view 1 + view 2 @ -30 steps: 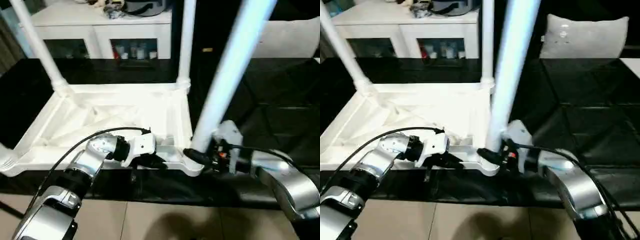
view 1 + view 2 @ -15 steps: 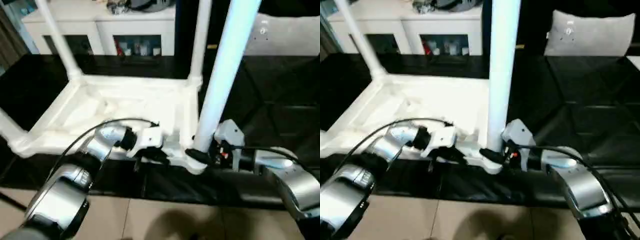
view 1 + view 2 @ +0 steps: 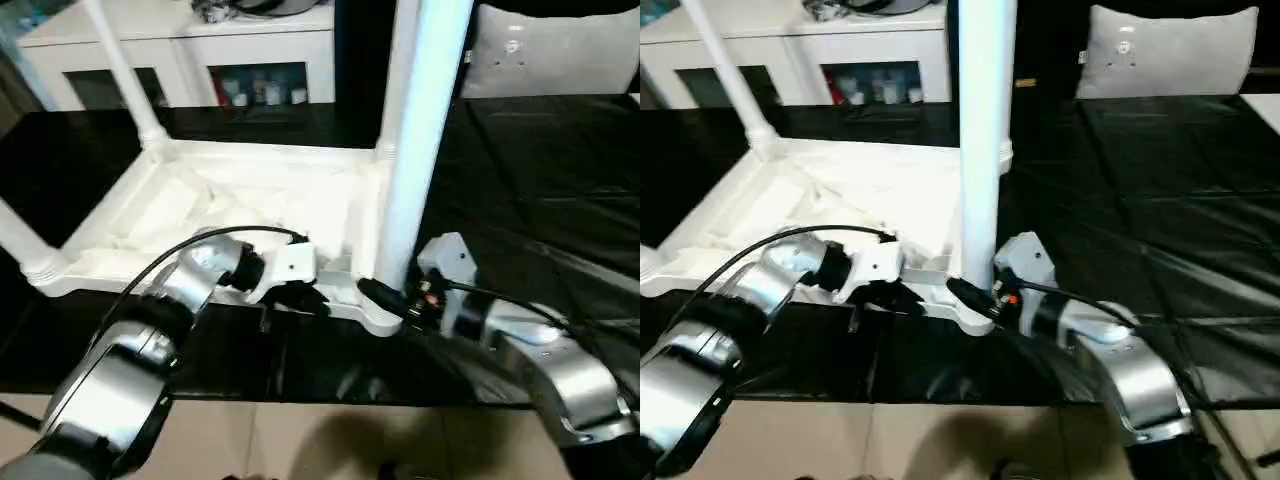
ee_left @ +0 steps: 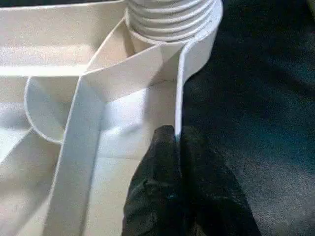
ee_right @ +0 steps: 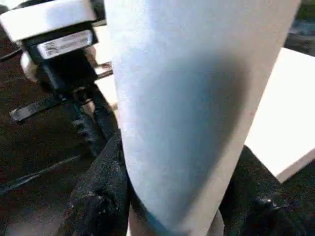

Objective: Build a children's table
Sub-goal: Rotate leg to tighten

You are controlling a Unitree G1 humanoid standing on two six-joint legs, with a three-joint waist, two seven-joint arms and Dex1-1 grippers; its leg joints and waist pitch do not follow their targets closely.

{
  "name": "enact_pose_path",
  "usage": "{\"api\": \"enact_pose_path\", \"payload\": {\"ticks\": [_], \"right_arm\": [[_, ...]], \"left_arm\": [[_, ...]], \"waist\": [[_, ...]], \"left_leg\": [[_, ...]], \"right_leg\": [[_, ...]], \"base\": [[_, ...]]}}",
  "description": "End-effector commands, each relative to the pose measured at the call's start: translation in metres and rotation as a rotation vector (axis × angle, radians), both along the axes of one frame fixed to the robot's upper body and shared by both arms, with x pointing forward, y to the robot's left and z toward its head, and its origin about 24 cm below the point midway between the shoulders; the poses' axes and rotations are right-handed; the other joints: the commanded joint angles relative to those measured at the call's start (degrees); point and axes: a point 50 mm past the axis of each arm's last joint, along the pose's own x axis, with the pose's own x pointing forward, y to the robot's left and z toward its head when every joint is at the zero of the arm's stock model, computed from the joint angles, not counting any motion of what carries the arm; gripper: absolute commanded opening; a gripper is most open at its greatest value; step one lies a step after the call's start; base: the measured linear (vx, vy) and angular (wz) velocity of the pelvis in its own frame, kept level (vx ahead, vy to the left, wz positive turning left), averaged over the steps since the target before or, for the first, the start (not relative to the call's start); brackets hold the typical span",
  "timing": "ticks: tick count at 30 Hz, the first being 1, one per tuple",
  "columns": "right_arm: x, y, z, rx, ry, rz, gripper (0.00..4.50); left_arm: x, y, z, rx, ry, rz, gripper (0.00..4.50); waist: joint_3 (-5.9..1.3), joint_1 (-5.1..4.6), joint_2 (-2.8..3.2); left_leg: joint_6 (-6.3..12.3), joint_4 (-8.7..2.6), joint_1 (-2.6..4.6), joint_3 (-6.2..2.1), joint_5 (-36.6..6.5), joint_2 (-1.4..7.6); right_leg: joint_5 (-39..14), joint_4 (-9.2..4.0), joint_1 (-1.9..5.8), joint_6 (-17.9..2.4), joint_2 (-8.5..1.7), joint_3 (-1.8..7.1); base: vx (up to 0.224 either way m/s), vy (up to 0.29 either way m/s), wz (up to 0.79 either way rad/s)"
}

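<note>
**A:** Head views first — the children's table (image 3: 250,200) is seen lying upside down on the black worktop (image 3: 560,170), ribbed underside facing up. Legs are stood in the corner sockets: one far-left leg (image 3: 120,70), one at the far right corner, a stub of another at the near left edge, and the near-right leg (image 3: 420,130) rising right past the camera. The left end effector (image 3: 300,298) is parked on the near rim of the tabletop, just beside that near-right corner. The right end effector (image 3: 385,298) is set at the foot of the near-right leg. A white glass-doored cabinet (image 3: 200,60) and a grey cushion (image 3: 1170,50) are visible behind.

**B:** And the left wrist view?

**A:** There the black fingers (image 4: 170,196) are seen pinched together on the thin upright rim wall of the tabletop — clamped on it, one finger on each side. The ribbed collar of the leg base (image 4: 172,17) is seated in the corner socket just beyond.

**B:** Right wrist?

**A:** The near-right leg (image 5: 197,108) is shown close up, with a black finger (image 5: 98,196) pressed against each side of it, so the leg is gripped. The left end effector (image 5: 64,49) is also caught there, just beside the leg.
</note>
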Motion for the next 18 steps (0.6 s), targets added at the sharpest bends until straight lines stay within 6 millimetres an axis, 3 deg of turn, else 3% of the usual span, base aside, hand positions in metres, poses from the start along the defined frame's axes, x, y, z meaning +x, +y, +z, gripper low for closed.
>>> {"api": "enact_pose_path", "payload": {"ticks": [1,2,3,4,5,6,7,8,9,10,12,13,15,18], "right_arm": [[-0.009,-0.008,-0.050,-0.111,0.237,-0.093,1.90],[-0.004,-0.006,-0.049,-0.108,0.227,-0.134,1.90],[0.002,-0.005,-0.048,-0.097,0.220,-0.180,1.90],[0.003,-0.005,-0.048,-0.094,0.219,-0.189,1.90],[0.017,-0.003,-0.047,-0.081,0.204,-0.277,1.90],[0.017,-0.003,-0.047,-0.081,0.204,-0.277,1.90],[0.021,-0.003,-0.047,-0.083,0.200,-0.306,1.90],[0.024,-0.004,-0.047,-0.087,0.194,-0.329,1.90],[0.024,-0.004,-0.047,-0.087,0.194,-0.329,1.90],[0.028,-0.005,-0.046,-0.082,0.186,-0.359,1.90],[0.031,-0.005,-0.044,-0.074,0.179,-0.385,1.90],[0.035,-0.003,-0.042,-0.060,0.171,-0.391,1.90],[0.036,0.000,-0.040,-0.047,0.168,-0.378,1.90],[0.037,0.005,-0.041,-0.043,0.173,-0.360,1.90]], "left_arm": [[0.005,0.007,0.011,-0.096,-0.047,0.150,0.00],[-0.001,0.006,0.008,-0.116,-0.031,0.188,0.00],[-0.010,0.003,0.005,-0.125,-0.019,0.224,0.00],[-0.011,0.002,0.004,-0.127,-0.016,0.231,0.00],[-0.028,-0.016,0.001,-0.147,0.000,0.303,0.00],[-0.028,-0.016,0.001,-0.147,0.000,0.303,0.00],[-0.033,-0.025,0.002,-0.157,0.003,0.319,0.00],[-0.036,-0.032,0.002,-0.167,0.003,0.327,0.00],[-0.036,-0.032,0.002,-0.167,0.003,0.327,0.00],[-0.036,-0.043,0.004,-0.179,-0.007,0.335,0.00],[-0.037,-0.053,0.006,-0.189,-0.019,0.340,0.00],[-0.035,-0.061,0.009,-0.197,-0.039,0.349,0.00],[-0.031,-0.064,0.010,-0.191,-0.061,0.350,0.00],[-0.029,-0.056,0.012,-0.137,-0.115,0.373,0.00]], "waist": [[-1.46,-0.27,-0.60],[-2.10,-0.48,-1.13],[-1.20,-1.06,-1.15],[-1.64,-1.70,-1.21],[-1.53,-2.38,-1.23],[-1.39,-2.99,-1.07],[-1.04,-3.35,-1.30],[-1.39,-4.04,-1.46],[-1.30,-4.27,-1.44],[-1.65,-4.43,-1.85],[-1.76,-4.07,-1.82],[-2.27,-3.75,-1.80],[-2.61,-3.07,-1.88],[-2.90,-1.96,-1.60]], "left_leg": [[0.39,-5.44,-0.20,-2.39,-28.8,3.01],[-0.48,-5.25,0.20,-2.66,-28.8,3.28],[0.03,-5.68,-0.57,-2.65,-29.1,3.05],[-0.96,-5.55,-0.76,-3.17,-30.0,3.29],[-1.33,-5.65,-0.91,-3.32,-30.9,3.41],[-1.78,-5.79,-1.17,-3.62,-31.2,3.50],[-1.57,-5.83,-1.25,-3.54,-31.9,3.32],[-1.39,-5.19,-0.25,-3.20,-32.6,2.82],[-1.10,-5.20,-0.42,-3.19,-32.3,2.67],[-0.56,-5.17,-0.65,-2.97,-31.2,2.64],[0.34,-4.94,-0.45,-2.61,-29.1,2.44],[0.81,-4.82,-0.60,-2.48,-27.1,2.60],[1.49,-4.78,-0.87,-2.22,-24.8,2.69],[1.95,-4.87,-1.23,-2.10,-22.0,3.02]], "right_leg": [[-40.5,-5.35,1.21,-2.3,-4.85,2.43],[-40.0,-4.62,1.50,-2.5,-5.50,2.67],[-41.2,-5.07,1.28,-2.3,-5.14,2.50],[-41.6,-4.62,1.94,-1.8,-5.63,2.14],[-42.0,-4.68,1.88,-1.6,-5.65,2.17],[-40.8,-4.35,1.97,-2.3,-5.80,2.08],[-41.7,-4.84,1.63,-1.9,-5.29,1.89],[-42.1,-5.32,0.98,-1.7,-5.13,1.98],[-41.7,-5.25,0.96,-1.9,-5.08,1.98],[-41.2,-5.38,1.17,-1.8,-5.03,2.16],[-40.2,-5.41,0.65,-2.5,-5.03,2.66],[-38.3,-5.02,0.94,-3.5,-5.06,2.91],[-35.7,-4.77,1.06,-4.3,-4.79,3.03],[-30.9,-3.90,1.38,-6.0,-4.68,3.37]], "base": [[0.000,0.000,0.00],[0.000,0.000,0.00],[0.000,0.000,0.00],[0.000,0.000,0.00],[0.000,0.000,0.00],[0.000,0.000,0.00],[0.000,0.000,0.00],[0.000,0.000,0.00],[0.000,0.000,0.00],[0.000,0.000,0.00],[0.000,0.000,0.00],[0.000,0.000,0.00],[0.000,0.000,0.00],[0.000,0.000,0.00]]}}
